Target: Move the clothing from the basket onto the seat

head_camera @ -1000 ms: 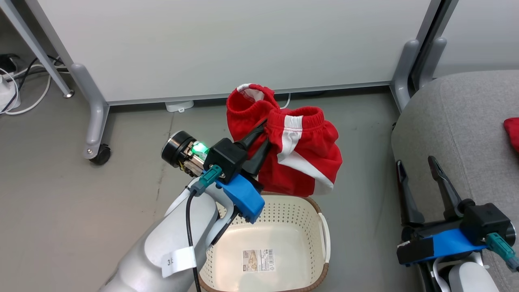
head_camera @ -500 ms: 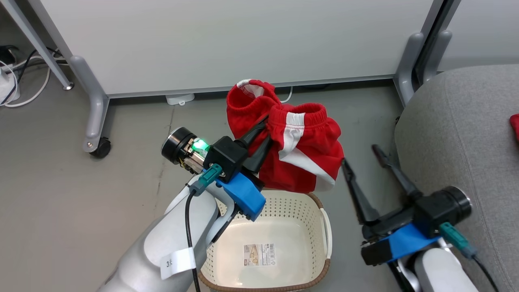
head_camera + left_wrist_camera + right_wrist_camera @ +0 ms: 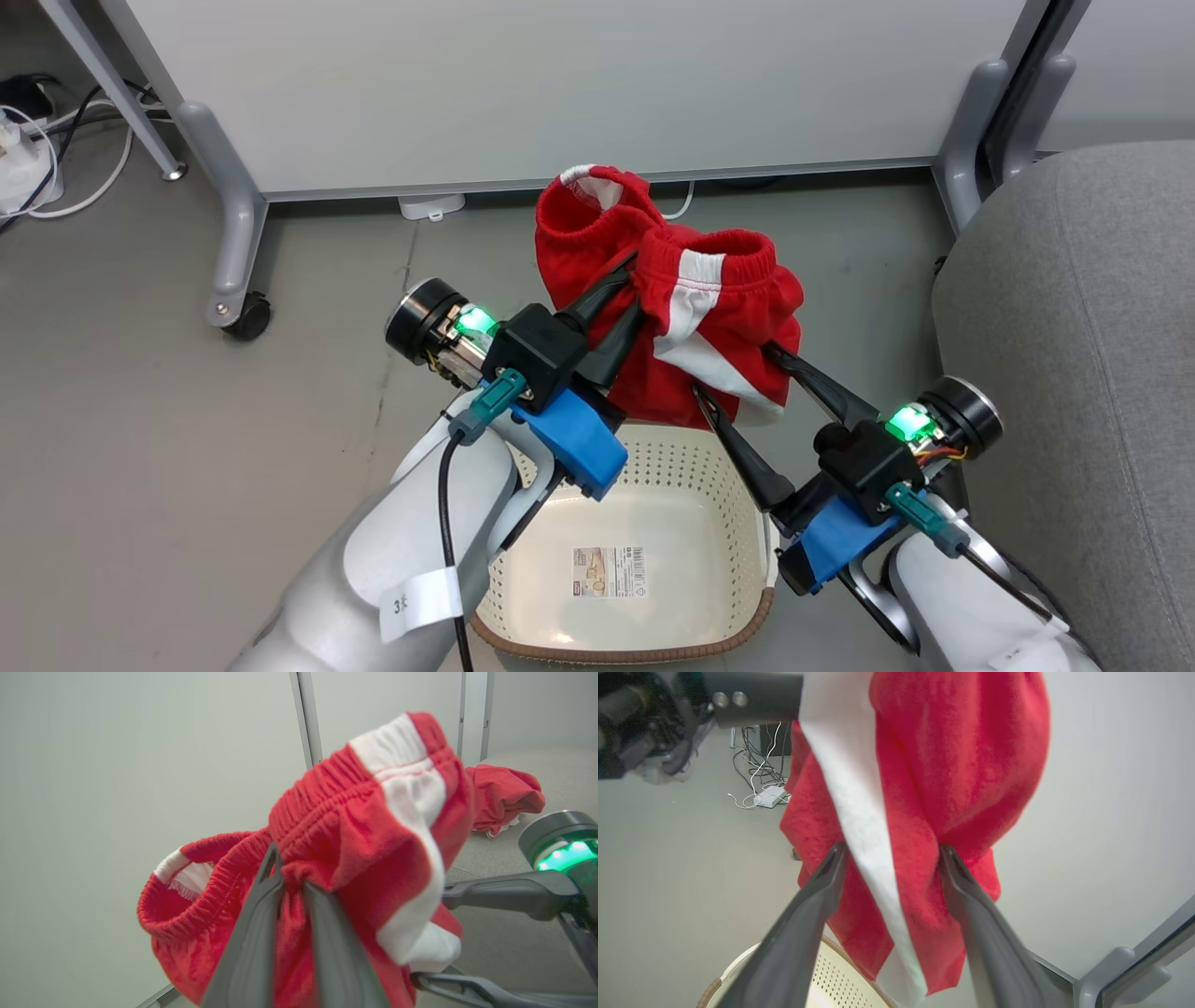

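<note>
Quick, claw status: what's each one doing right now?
Left claw: shut on the red garment, holding it above the basket.
Right claw: open, fingers on either side of the garment's lower part, not closed.

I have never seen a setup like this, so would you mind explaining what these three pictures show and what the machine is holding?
This is a two-armed robot seen through its own cameras. The wide picture comes from its head, looking down at the floor; the other two come from cameras on each wrist, looking along that arm's two dark fingers.

The left gripper is shut on a pair of red shorts with white stripes, held up above a cream laundry basket with only a label inside. The right gripper is open, its fingers either side of the hanging fabric, not yet pinching it.

To the right is a grey sofa. The left wrist picture shows a second red garment lying on it.
</note>
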Robot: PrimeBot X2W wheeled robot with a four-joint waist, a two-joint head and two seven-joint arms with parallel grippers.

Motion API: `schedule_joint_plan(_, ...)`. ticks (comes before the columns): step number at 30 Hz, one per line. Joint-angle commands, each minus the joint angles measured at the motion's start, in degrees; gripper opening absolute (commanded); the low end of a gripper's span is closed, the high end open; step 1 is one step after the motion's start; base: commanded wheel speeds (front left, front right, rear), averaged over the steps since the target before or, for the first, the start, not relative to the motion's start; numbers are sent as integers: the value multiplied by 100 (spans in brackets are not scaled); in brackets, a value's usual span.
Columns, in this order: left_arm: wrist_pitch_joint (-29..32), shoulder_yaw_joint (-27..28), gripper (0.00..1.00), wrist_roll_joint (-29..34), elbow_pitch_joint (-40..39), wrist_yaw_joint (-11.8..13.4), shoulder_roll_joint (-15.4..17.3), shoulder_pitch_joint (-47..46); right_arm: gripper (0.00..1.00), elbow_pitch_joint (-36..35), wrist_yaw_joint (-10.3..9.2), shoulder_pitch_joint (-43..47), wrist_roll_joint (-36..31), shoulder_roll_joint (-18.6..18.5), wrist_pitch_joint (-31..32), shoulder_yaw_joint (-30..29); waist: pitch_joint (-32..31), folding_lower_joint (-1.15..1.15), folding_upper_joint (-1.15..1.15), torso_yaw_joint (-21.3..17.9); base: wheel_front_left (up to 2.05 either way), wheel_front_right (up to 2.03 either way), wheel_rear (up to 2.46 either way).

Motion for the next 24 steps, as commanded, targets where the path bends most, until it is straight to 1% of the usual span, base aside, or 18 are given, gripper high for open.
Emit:
schedule_joint_plan(1,-29,28,0,48,-38,-13,-22,-66,100,132,1,-178,-105,31,-21,37,34,0,0,18,0,0,0)
schedule_joint_plan(3,-29,31,0,58,-55,-24,-47,-96,100,315,1,-455,-273,109,-22,44,82,0,0,40,0,0,0)
schedule_joint_plan(7,-29,32,0,83,-78,-34,-80,-105,100,577,0,-662,-308,306,-21,-113,120,0,0,61,0,0,0)
schedule_joint_plan(8,-29,33,0,82,-80,-37,-85,-106,89,678,1,-691,-267,354,-21,-157,126,0,0,66,0,0,0)
schedule_joint_plan(9,-29,34,0,83,-80,-40,-89,-108,24,733,0,-744,-237,409,-22,-192,131,0,0,71,0,0,0)
schedule_joint_plan(10,-29,40,0,84,-73,-43,-94,-112,0,766,1,-793,-229,453,-21,-204,137,0,0,75,0,0,0)
schedule_joint_plan(15,-29,62,0,99,-37,-49,-114,-119,0,777,0,-802,-103,556,-21,-230,146,0,0,73,0,0,0)
schedule_joint_plan(24,-29,107,0,157,-32,-55,-121,-89,0,744,1,-768,7,571,-22,-309,147,0,0,48,0,0,0)
